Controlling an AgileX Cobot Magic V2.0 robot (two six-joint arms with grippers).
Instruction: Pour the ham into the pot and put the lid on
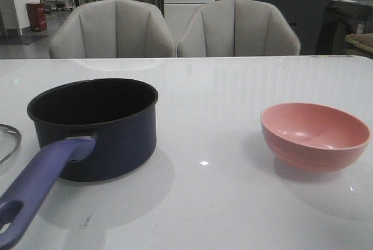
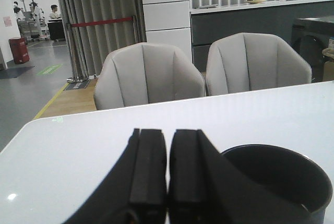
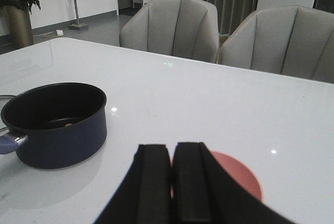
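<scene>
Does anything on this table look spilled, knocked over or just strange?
Nothing looks spilled or knocked over. The pot and the pink bowl both stand upright, well apart. The bowl looks empty. The lid lies beside the pot at the table's left edge, mostly out of frame.

Table (image 1: pixel 233 203): glossy white, mirror-like glare. Pot (image 1: pixel 111 139): matt dark navy (handle lighter, smooth plastic look). Pink bowl (image 1: pixel 315 136): smooth, satin sheen. Gripper fingers (image 2: pixel 148 172): matt black.
</scene>
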